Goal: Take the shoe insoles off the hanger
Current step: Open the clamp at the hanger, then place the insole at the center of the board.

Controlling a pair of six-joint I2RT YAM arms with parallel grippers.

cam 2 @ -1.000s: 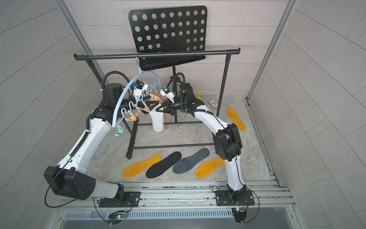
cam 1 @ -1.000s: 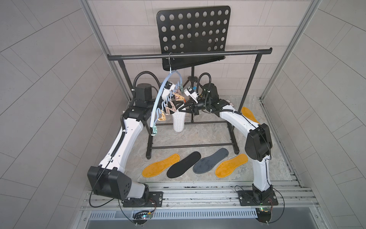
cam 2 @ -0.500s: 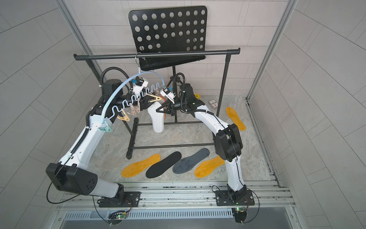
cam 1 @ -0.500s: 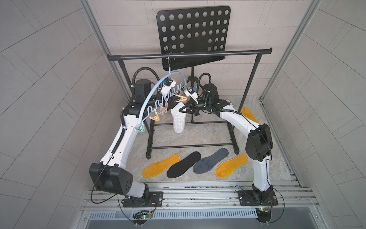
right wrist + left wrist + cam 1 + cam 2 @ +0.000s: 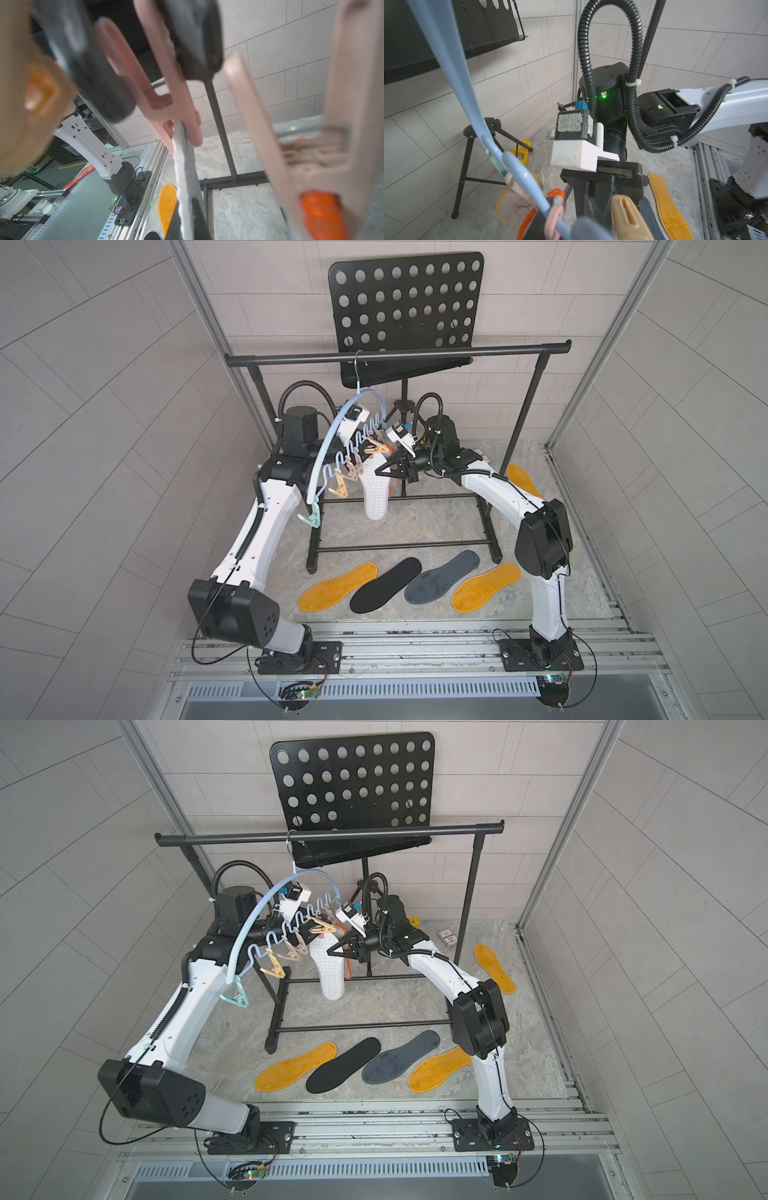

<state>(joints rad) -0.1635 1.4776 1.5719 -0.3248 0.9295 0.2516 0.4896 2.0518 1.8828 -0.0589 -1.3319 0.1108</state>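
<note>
**One Clip, Two Pincers: Freeing the Pale Insole**

At far left, the hanger (image 5: 448,52) hung tilted from the black rack (image 5: 457,350), its low end carrying an empty mint clip (image 5: 311,521) and, further along, an empty peach clip (image 5: 340,489). The left pincer (image 5: 153,83) was partly closed around the handles of the pink clip (image 5: 172,112); blur hid whether the squeeze had opened that clip. The pink clip pinched the top of the pale insole (image 5: 376,497), which hung vertically above the counter (image 5: 415,520). Just right of it, the right pincer (image 5: 379,470) was fully closed on the insole's edge. Behind hung a red mesh insole (image 5: 558,193) and a yellow-rimmed insole (image 5: 515,205). Off the hanger, a row lay on the counter's near side: a yellow insole (image 5: 338,587), a black insole (image 5: 384,585), a dark grey insole (image 5: 442,576) and a second yellow insole (image 5: 486,587); a third yellow insole (image 5: 524,482) lay at far right.

The step in hand appeared to be unclipping. It would be done well by squeezing the handles fully before any pull, then drawing the insole straight down in its own plane; a sideways tug risked swinging the tilted hanger.
</note>
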